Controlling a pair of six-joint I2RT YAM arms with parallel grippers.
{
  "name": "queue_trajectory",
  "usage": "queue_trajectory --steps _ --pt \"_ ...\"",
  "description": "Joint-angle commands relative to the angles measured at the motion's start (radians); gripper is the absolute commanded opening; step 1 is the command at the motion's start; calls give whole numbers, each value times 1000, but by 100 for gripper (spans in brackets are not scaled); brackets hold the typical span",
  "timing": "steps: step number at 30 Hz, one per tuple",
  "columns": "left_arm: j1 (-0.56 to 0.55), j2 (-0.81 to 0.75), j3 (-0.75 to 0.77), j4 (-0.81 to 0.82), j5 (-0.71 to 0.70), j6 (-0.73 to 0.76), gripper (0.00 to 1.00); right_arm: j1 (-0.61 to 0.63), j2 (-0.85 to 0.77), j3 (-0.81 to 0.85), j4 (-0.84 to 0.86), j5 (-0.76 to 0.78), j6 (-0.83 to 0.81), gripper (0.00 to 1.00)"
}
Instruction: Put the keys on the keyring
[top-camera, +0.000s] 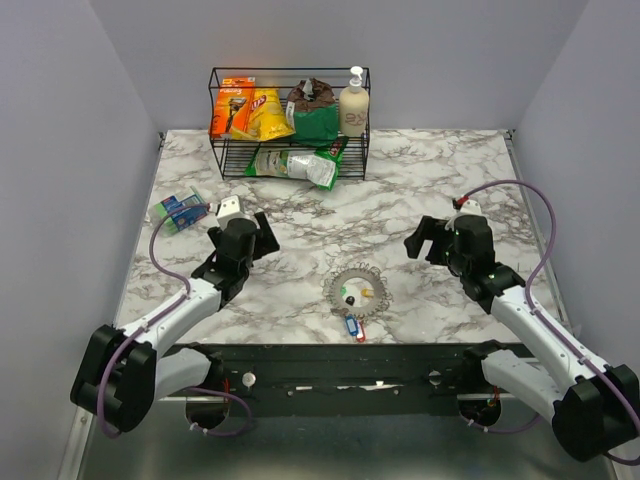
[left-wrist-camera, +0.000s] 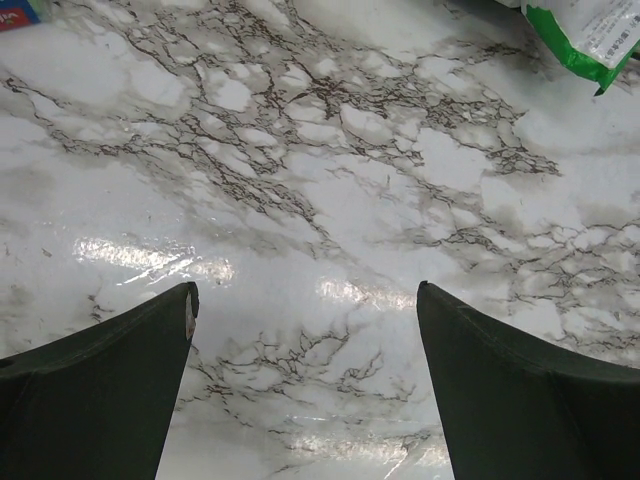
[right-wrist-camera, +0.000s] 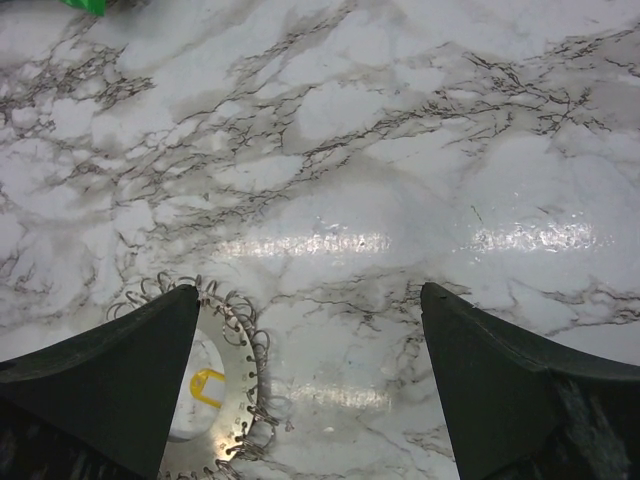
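The keyring (top-camera: 355, 293) is a flat silvery ring edged with small wire loops, lying on the marble table near the front middle. A yellow key (top-camera: 367, 293) and a dark green key (top-camera: 343, 291) lie inside it. A blue key (top-camera: 350, 324) and a red key (top-camera: 360, 331) lie just in front of it. My left gripper (top-camera: 262, 232) is open and empty, left of the ring over bare marble (left-wrist-camera: 305, 300). My right gripper (top-camera: 420, 238) is open and empty, right of the ring. In the right wrist view (right-wrist-camera: 310, 295) the keyring (right-wrist-camera: 238, 395) and yellow key (right-wrist-camera: 207, 385) sit by its left finger.
A black wire rack (top-camera: 290, 160) at the back holds a razor pack, snack bags, a soap bottle (top-camera: 353, 105) and green packets; one packet (left-wrist-camera: 590, 35) shows in the left wrist view. A blue box (top-camera: 178, 210) lies at the left.
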Motion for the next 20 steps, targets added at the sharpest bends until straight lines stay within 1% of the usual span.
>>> queue_trajectory --steps 1,11,17,20 --pt "5 -47 -15 17 -48 -16 99 -3 -2 -8 -8 -33 4 100" --pt "5 -96 -35 47 -46 -10 99 -3 -16 -8 4 -71 -9 100" --pt "5 -136 -50 83 -36 -4 99 -3 -77 -15 10 -102 -25 100" --pt "5 -133 -21 47 -51 -13 99 -5 -121 -4 8 -137 -29 100"
